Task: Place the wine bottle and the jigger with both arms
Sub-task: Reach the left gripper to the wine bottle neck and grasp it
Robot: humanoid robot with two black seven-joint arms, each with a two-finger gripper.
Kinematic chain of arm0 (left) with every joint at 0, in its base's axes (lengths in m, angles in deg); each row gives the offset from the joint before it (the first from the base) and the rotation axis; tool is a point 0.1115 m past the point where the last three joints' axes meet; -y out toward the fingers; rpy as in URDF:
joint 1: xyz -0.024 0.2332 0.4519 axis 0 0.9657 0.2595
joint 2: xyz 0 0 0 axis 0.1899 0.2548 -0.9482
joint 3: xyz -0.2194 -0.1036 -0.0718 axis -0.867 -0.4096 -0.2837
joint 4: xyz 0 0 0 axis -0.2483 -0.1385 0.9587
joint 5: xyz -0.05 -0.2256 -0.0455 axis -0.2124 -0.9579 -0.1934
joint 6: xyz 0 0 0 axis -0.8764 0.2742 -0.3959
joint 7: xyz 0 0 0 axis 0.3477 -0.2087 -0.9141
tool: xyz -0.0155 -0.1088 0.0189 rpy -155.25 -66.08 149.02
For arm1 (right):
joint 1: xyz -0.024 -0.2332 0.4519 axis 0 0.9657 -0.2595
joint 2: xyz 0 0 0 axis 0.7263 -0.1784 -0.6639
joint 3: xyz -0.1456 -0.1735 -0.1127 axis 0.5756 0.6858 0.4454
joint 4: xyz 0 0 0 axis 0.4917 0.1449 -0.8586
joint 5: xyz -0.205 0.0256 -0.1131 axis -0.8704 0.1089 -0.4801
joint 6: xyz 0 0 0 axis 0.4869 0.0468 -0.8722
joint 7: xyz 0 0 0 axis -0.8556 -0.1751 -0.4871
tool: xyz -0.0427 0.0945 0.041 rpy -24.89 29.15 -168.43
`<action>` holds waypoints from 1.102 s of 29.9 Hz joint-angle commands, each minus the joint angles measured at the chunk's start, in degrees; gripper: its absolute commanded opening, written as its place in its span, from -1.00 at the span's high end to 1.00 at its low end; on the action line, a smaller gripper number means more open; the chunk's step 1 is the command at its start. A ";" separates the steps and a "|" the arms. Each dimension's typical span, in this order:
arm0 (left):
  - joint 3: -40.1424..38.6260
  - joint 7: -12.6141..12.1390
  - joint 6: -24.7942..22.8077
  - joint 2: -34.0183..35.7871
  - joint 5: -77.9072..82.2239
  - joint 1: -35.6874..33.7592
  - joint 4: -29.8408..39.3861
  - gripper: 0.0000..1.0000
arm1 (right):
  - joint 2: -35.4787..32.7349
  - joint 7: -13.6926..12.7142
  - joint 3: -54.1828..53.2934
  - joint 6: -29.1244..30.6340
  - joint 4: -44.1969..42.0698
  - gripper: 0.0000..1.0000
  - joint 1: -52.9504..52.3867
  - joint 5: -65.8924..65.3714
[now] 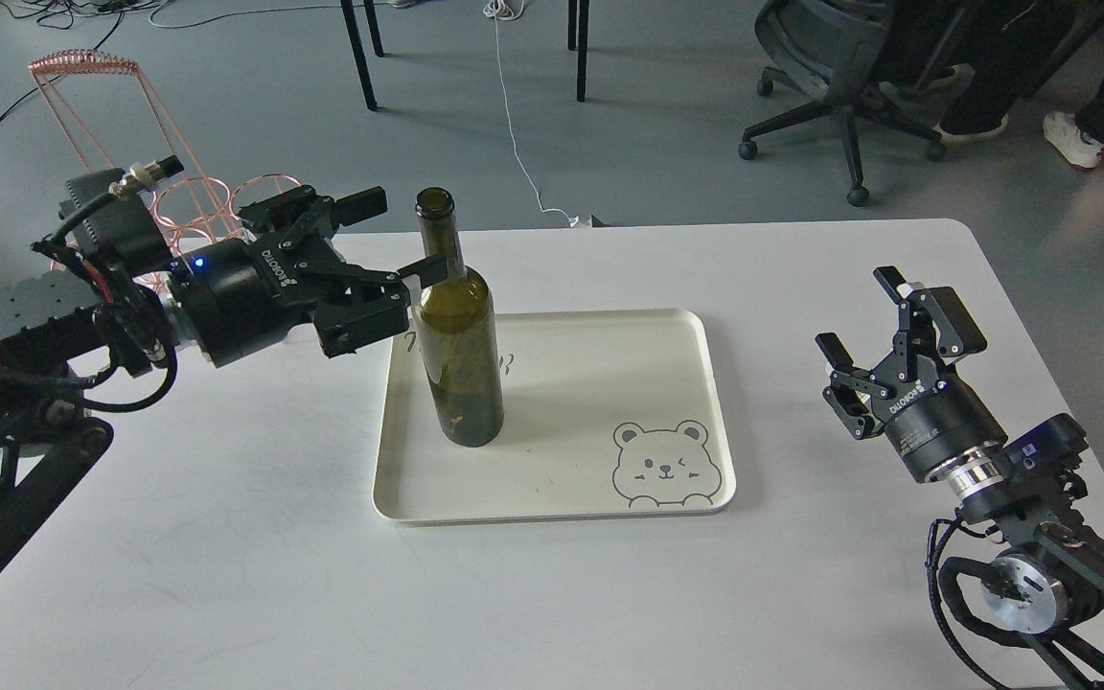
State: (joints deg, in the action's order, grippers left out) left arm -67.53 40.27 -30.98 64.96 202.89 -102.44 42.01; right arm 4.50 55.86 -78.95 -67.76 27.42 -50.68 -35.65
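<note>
the left gripper (399, 240) is seen spread wide, its fingers parted but not yet around the bottle's neck; one finger (363, 204) is held clear of the glass, while the nearer finger (429, 268) is seen against the neck, though whether it truly touches cannot be told. the bottle (457, 350) is stood upright on the left part of the tray (600, 359), uncorked, dark olive in colour. the tray is laid flat on the white table (226, 565), and a bear (662, 465) is drawn in its near right corner, well apart from the bottle. the right gripper (861, 311) is held over the table to the right of the tray, clear of it, fingers spread apart with nothing between them. left of the tray, behind the left arm, a copper wire rack (97, 105) is partly seen. beyond the table, past the tray's far edge, an office chair (835, 67) is stood on the grey floor. the jigger is not seen.
</note>
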 commanded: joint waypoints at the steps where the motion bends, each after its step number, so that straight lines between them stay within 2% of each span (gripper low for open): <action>1: 1.69 0.01 -0.01 -0.68 0.03 -1.49 -0.67 -0.96 | 0.00 -0.01 -0.08 0.00 -0.01 -0.97 0.04 0.00; 11: 4.67 0.01 -0.36 -3.32 0.03 -5.53 -2.86 -0.93 | 0.00 -0.01 -0.17 0.00 -0.01 -0.97 0.13 0.00; 15: 6.25 0.01 -0.36 -3.41 0.12 -6.50 -3.83 -0.86 | 0.00 -0.01 -0.08 0.00 0.08 -0.97 0.39 0.00; 17: 6.52 0.01 -0.36 -3.76 0.12 -6.68 -4.09 -0.64 | 0.00 -0.01 -0.08 0.00 0.08 -0.97 0.40 -0.08; 20: 6.52 0.01 -0.36 -3.76 0.12 -6.68 -4.27 -0.11 | 0.00 -0.01 -0.08 0.00 0.08 -0.97 0.40 -0.09; 29: 6.61 0.01 -0.27 -4.47 0.03 -7.03 -4.71 -0.04 | 0.00 -0.01 -0.16 0.00 0.08 -0.97 0.40 -0.09; 33: 6.52 0.01 -0.27 -4.55 0.03 -7.12 -4.97 0.47 | 0.00 -0.01 -0.17 0.00 0.08 -0.97 0.40 -0.09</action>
State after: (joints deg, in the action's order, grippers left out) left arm -60.93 40.28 -31.28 60.43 202.92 -109.44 37.30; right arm 4.50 55.86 -79.05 -67.76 27.50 -50.28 -35.74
